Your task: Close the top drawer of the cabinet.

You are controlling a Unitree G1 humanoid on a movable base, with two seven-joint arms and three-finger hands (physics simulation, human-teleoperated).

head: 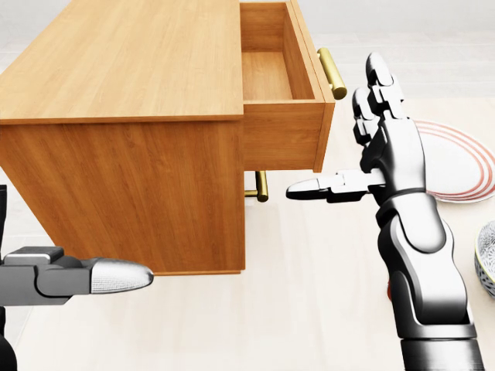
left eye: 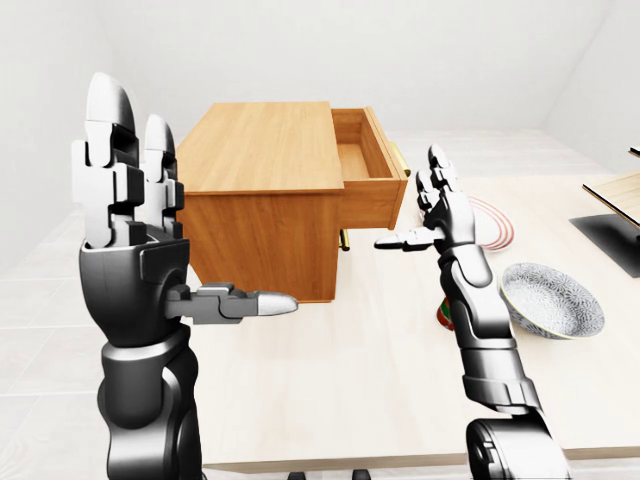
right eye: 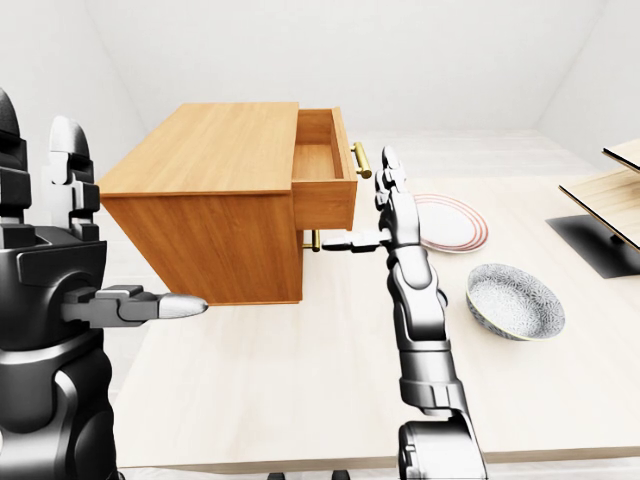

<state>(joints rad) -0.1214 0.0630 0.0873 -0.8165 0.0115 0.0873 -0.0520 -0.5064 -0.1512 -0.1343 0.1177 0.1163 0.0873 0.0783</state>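
A wooden cabinet (left eye: 260,150) stands on the pale table (left eye: 350,380), left of centre in the left-eye view. Its top drawer (head: 282,139) is pulled out to the right and looks empty, with a brass handle (head: 332,73) on its front. A second brass handle (head: 261,187) shows below it. My right hand (head: 348,139) is open and upright just right of the drawer front, apart from it, with the thumb pointing left under the drawer. My left hand (left eye: 165,215) is open and raised at the left, beside the cabinet's left end, holding nothing.
A white plate with red rings (head: 456,162) lies right of my right hand. A patterned bowl (left eye: 552,298) sits further right. A small red and green thing (left eye: 445,318) shows behind my right forearm. A dark stand with a wooden board (left eye: 615,215) is at the right edge.
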